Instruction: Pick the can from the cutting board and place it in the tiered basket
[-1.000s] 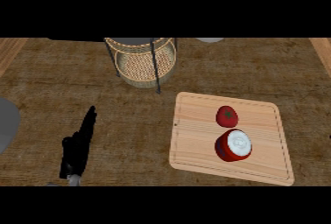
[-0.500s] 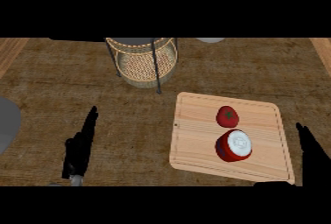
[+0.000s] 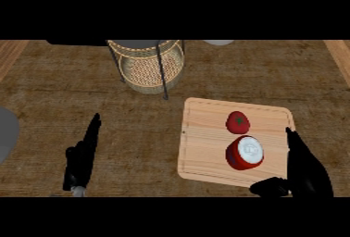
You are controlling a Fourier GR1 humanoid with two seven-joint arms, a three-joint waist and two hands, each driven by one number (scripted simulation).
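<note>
Head view shows our red can with its white lid [image 3: 245, 152] standing on the pale wooden cutting board [image 3: 205, 139], in the board's lower right part, with a small red tomato-like fruit [image 3: 238, 122] just beyond it, near but apart. We judge the task barely begun: the can is not yet grasped, nothing has left the board, and the whole carry to the basket remains.

Our black right hand [image 3: 304, 171] comes in at the lower right, over the board's right edge and just beside the can without touching it. Its fingers are straight and extended, the thumb spread out toward the board's lower edge, so it holds nothing. Our black left hand [image 3: 83, 155] rests at the lower left on the brown wooden counter [image 3: 82, 83], fingers straight and pointing away from us, also holding nothing.

At the far side, the tiered wire basket with its woven wicker lining [image 3: 147, 65] stands well apart from the board. We reckon what is left is closing on the can, lifting it, and setting it in there.
</note>
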